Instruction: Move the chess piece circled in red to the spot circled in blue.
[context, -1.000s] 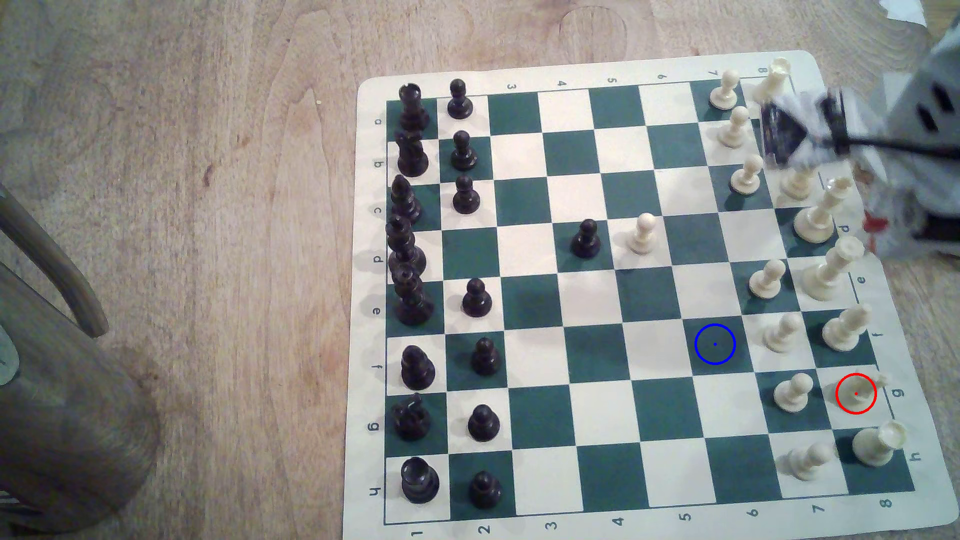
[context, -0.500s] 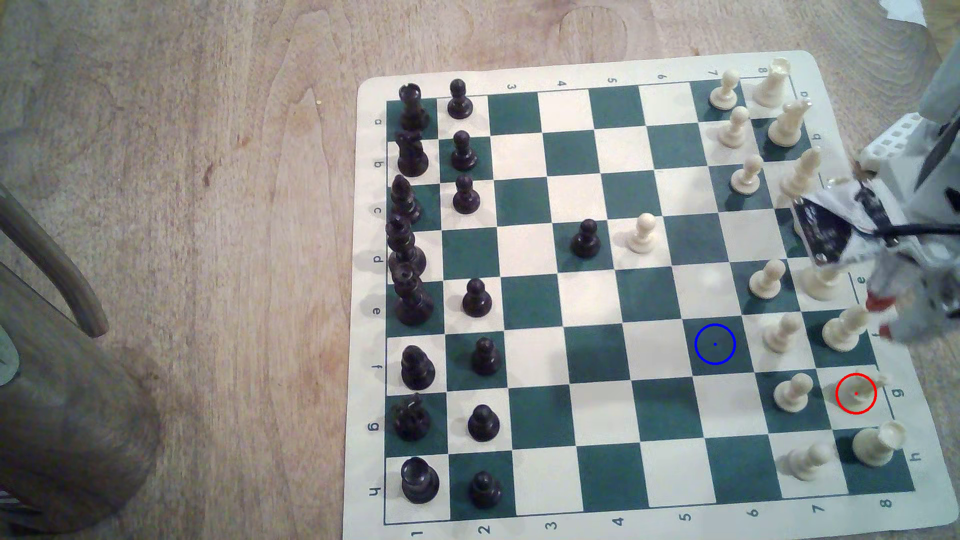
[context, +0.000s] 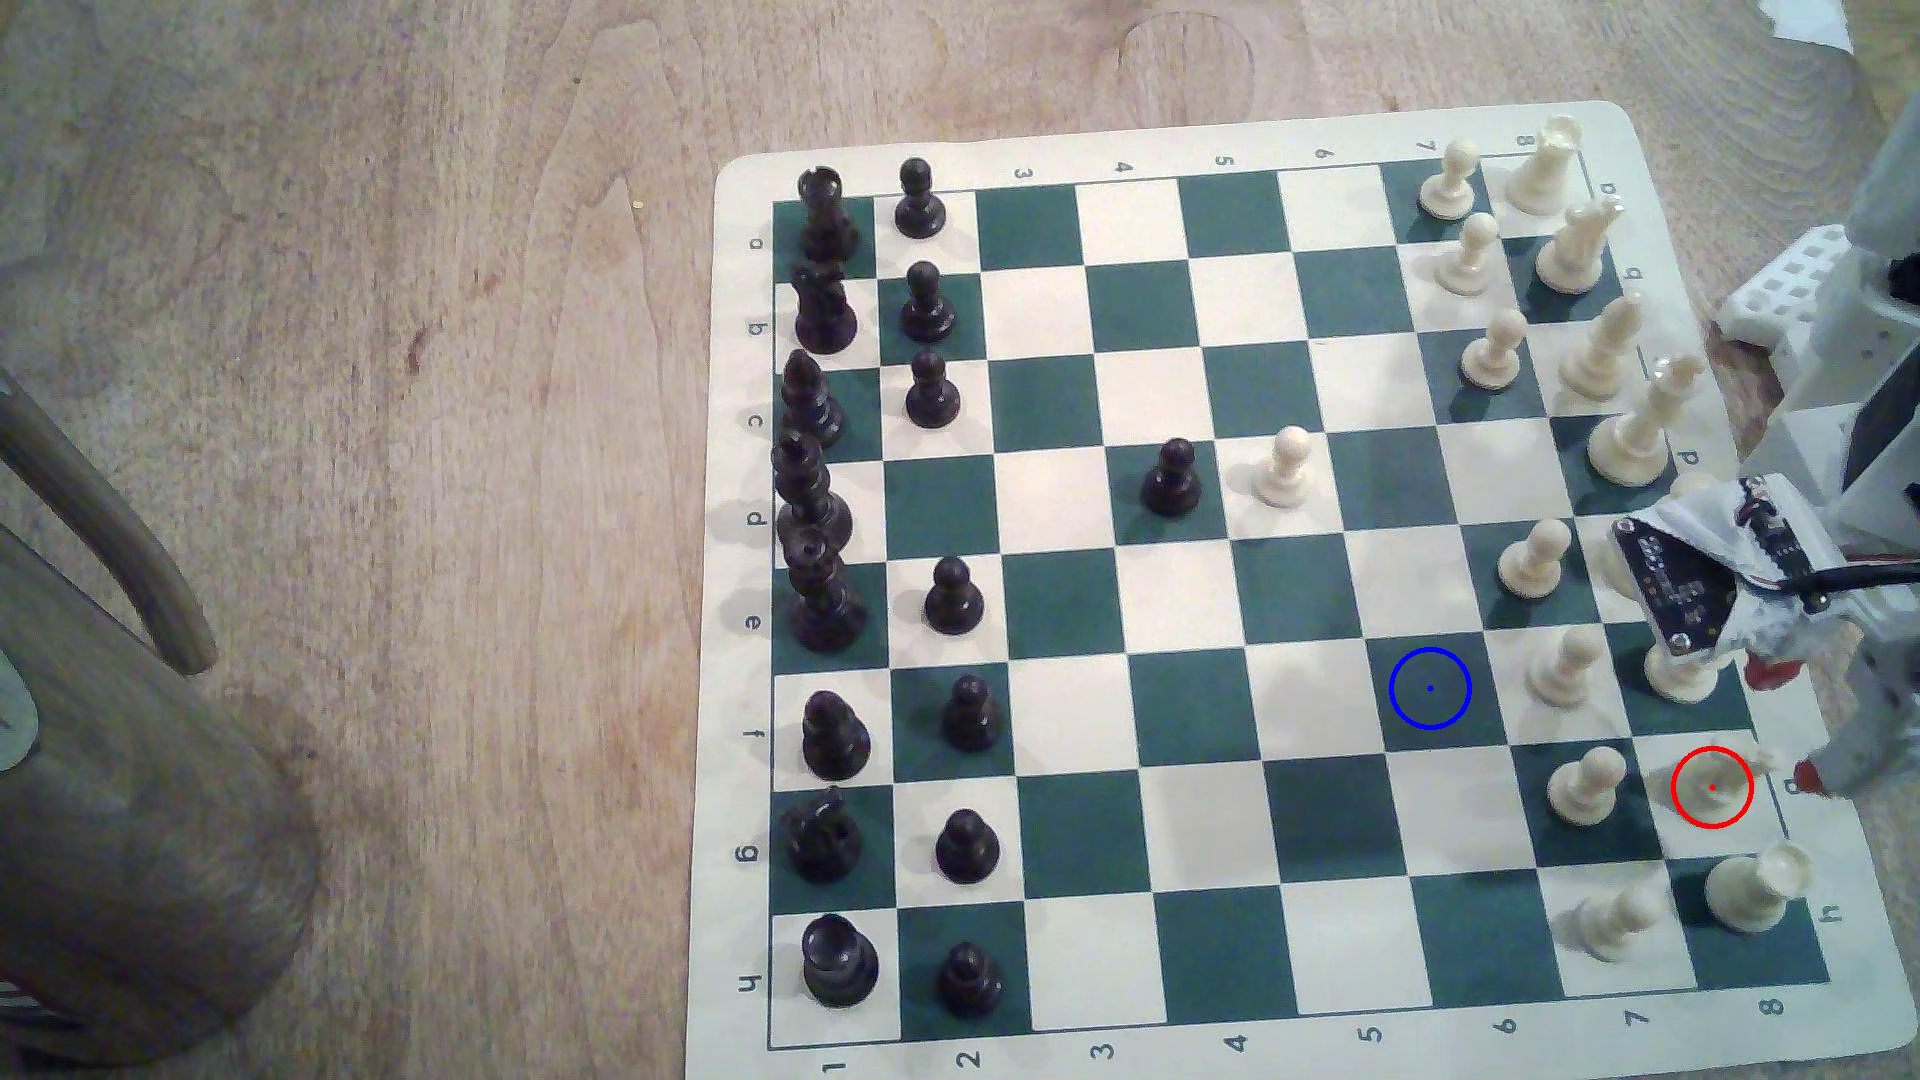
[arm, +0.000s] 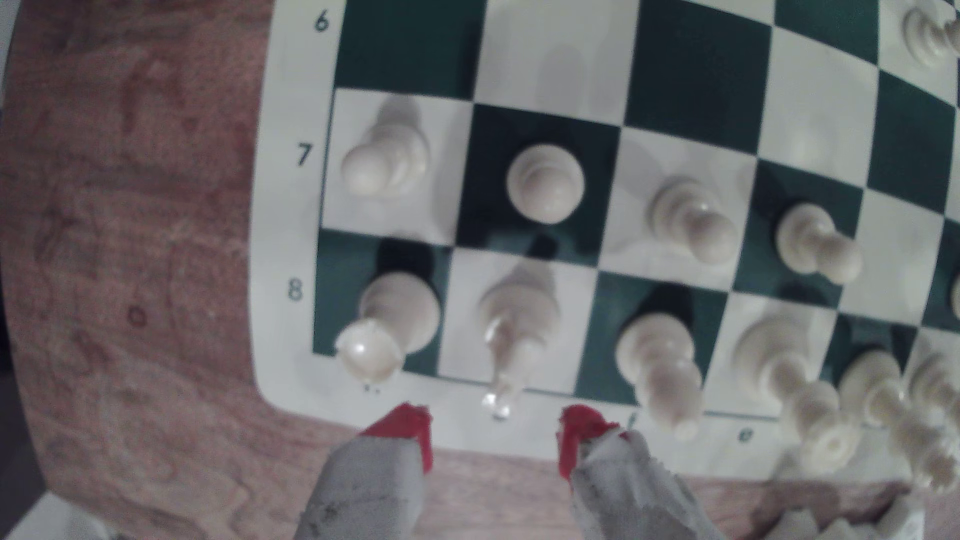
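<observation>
since the earlier frames the arm has swung down the exterior view's right edge of the board (context: 1039, 1049), from the far corner to beside the g row. its red-tipped fingers (arm: 582, 428) stand apart, empty, just off the board rim, with the cream knight (arm: 519, 322) on its red-ringed white square just beyond their gap. the blue-ringed green square (context: 1430, 687) lies two files inward, near cream pawns. all rests on a wooden counter (context: 416, 519).

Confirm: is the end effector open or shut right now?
Open. In the wrist view the end effector has its two red tips apart, bare board border between them, just short of the knight, holding nothing.
</observation>
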